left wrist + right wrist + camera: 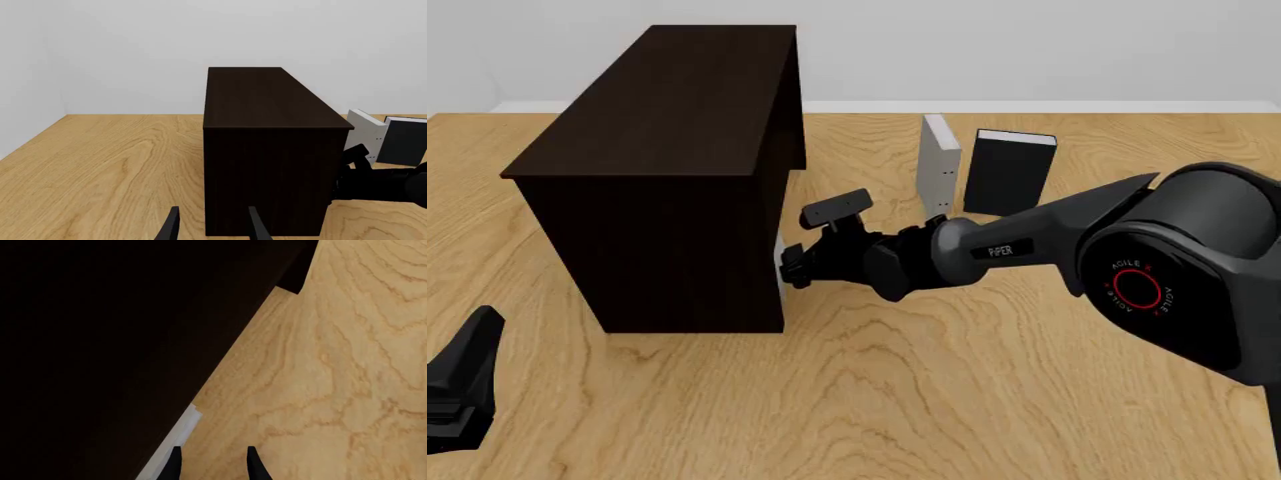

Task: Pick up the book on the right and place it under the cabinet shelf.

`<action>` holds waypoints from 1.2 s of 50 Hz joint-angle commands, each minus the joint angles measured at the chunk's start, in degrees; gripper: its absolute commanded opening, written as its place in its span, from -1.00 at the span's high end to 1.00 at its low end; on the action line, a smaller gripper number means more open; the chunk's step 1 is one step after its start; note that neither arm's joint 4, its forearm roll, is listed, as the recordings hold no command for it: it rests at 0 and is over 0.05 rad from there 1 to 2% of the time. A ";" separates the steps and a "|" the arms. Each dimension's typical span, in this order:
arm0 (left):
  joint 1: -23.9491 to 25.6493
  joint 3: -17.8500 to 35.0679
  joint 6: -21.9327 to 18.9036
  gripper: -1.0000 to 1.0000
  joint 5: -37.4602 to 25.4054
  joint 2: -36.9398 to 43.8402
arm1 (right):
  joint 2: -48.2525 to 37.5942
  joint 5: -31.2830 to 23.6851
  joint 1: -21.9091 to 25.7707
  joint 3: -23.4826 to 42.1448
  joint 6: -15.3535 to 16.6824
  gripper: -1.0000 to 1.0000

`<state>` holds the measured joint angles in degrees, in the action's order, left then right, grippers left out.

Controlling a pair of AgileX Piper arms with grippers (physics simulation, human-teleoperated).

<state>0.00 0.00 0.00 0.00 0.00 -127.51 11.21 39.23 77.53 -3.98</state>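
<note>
"PiPER" is read on the right arm's forearm and "AGILE" around the red ring on its joint in the front view, where the right claw (pixel 790 268) is seen pressed against the open side of the cabinet shelf (pixel 667 120). In the front and right wrist views the book (pixel 175 437) is seen, a pale strip just ahead of the narrowly parted fingers (pixel 175 465), at the cabinet's foot on the table (pixel 320 380); whether it is gripped cannot be told. The left claw (pixel 212 227), narrowly parted and holding nothing, is shown in its wrist view, where another grey book (pixel 364 129) and a black book (pixel 404 140) stand well beyond it.
</note>
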 commanded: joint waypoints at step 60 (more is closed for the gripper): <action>0.00 0.00 0.00 -1.00 0.00 0.00 | 12.59 11.49 -6.51 -21.39 -3.43 -1.00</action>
<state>0.00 0.00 0.00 0.00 0.00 -119.45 18.84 34.55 63.51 -6.84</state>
